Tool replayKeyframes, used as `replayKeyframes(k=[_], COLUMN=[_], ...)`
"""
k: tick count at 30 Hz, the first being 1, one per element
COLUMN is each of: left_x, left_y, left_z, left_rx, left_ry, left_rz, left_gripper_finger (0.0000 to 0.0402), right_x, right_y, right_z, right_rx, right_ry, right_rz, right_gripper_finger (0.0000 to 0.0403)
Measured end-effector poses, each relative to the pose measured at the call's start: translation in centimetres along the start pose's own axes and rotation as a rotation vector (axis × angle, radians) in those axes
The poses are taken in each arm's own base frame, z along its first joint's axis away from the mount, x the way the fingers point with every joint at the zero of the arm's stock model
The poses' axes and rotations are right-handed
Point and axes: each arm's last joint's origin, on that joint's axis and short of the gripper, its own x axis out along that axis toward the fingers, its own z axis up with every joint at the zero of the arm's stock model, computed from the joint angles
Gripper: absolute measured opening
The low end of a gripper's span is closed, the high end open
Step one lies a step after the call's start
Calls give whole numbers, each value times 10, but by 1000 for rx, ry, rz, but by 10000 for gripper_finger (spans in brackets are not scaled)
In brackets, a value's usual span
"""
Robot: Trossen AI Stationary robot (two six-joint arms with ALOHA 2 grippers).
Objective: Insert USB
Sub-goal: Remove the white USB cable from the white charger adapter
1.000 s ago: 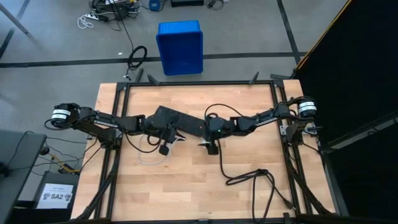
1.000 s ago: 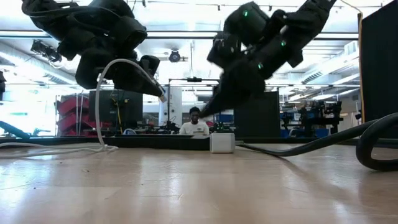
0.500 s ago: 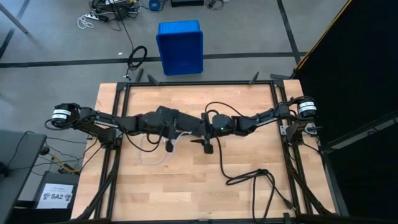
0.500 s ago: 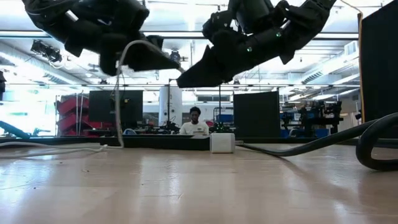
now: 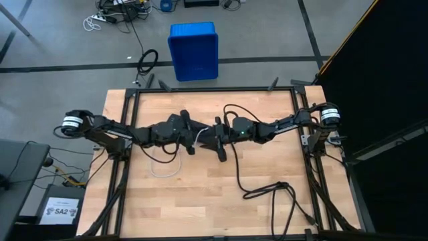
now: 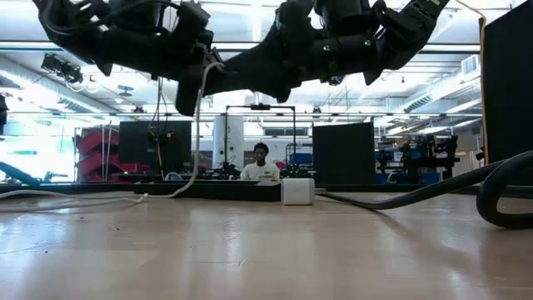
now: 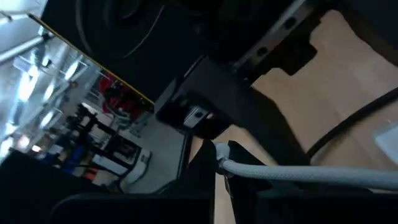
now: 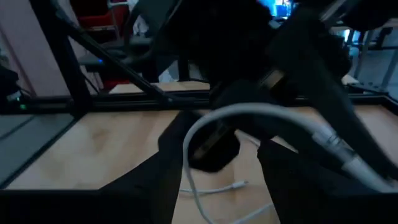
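- Pinching the USB (image 7: pixel 280 174) cable near its end, the left end effector (image 5: pixel 189 137) carries it raised off the table (image 5: pixel 267 214), likely for a handover.
- Facing it, the right end effector (image 5: pixel 215 136) has its fingers spread either side of the cable, probably ready to take it.

We see the two arms meeting over the middle of the table (image 5: pixel 200 201), the left gripper (image 5: pixel 190 142) and the right gripper (image 5: pixel 212 139) just beside each other and raised above the power strip (image 6: pixel 208 191), which lies across the table's far half. The USB cable (image 5: pixel 164 166) runs from the left gripper's fingers (image 7: pixel 208 163) down to a loop on the table nearer the front-left, and the charger block (image 6: pixel 297 191) sits on the table by the strip. A thick cord (image 5: pixel 274 194) coils on the front-right, and a bin (image 5: pixel 193 51) stands on the floor behind the table.
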Motion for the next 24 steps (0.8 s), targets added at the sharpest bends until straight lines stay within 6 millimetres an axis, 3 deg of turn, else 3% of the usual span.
replayKeyframes(k=[8, 17, 24], left_x=[12, 29, 30], left_y=[-14, -17, -19], left_z=[1, 6, 7], left_rx=[124, 192, 225], left_ry=[22, 48, 90], left_rz=[171, 220, 237], left_gripper_finger=[1, 0, 2], right_x=[-2, -3, -3], right_y=[-10, -16, -16], right_z=[0, -2, -5], right_rx=[93, 132, 96], right_ry=[4, 26, 61], right_rz=[12, -11, -7], right_gripper_finger=[183, 171, 97])
